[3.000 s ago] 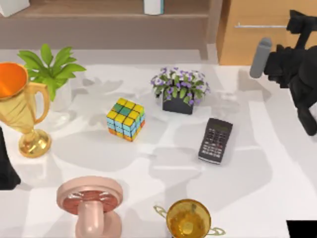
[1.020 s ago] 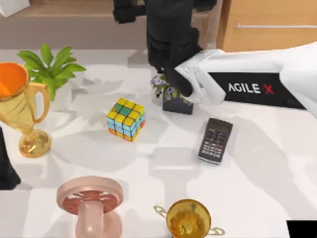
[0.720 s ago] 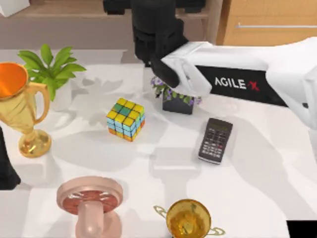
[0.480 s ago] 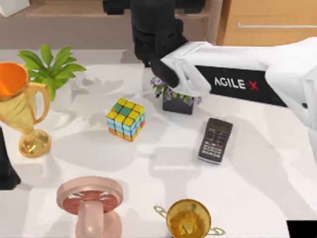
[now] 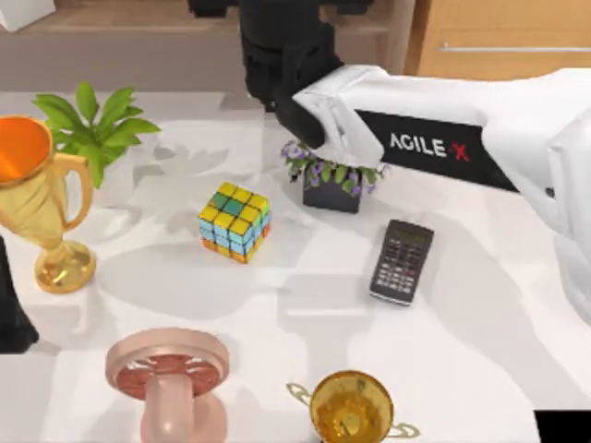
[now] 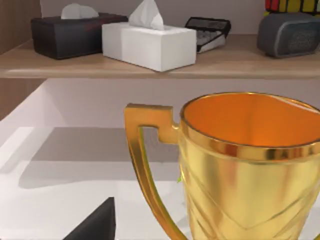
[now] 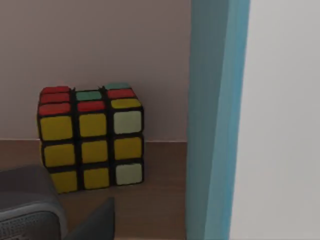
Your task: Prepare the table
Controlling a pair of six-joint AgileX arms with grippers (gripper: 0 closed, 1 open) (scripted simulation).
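The right arm, which three seconds ago is folded up at the table's right side, now stretches across the table (image 5: 480,351), and the right claw (image 5: 277,28) has pushed in at the wooden shelf (image 5: 120,18) beyond the table's far edge. Over the last half second it only creeps a little deeper. Nothing on the table has shifted in that time.

Directly ahead of the claw, very close, stands a tall blue-and-white box (image 7: 220,120). Behind that and off to one side of the claw, a puzzle cube (image 7: 92,137) sits against the shelf's back wall, with a grey rounded thing (image 7: 27,205) nearer the claw. Whether the claw is apart, together, or clamped on the box, I cannot tell.

The table, the thing to be prepared, lies below and behind the claw. The flower pot (image 5: 332,185) is just under the arm, the calculator (image 5: 402,261) and a second puzzle cube (image 5: 235,221) farther back toward the near edge.

The left claw (image 5: 11,314) is parked at the table's left edge beside the tall gold cup (image 5: 42,203); its state I cannot tell either.

The reach looks finished, so the task seems to stand at an early step: most likely fetching the box from the shelf to the table. The lift out will have to clear the flowers beneath the arm.
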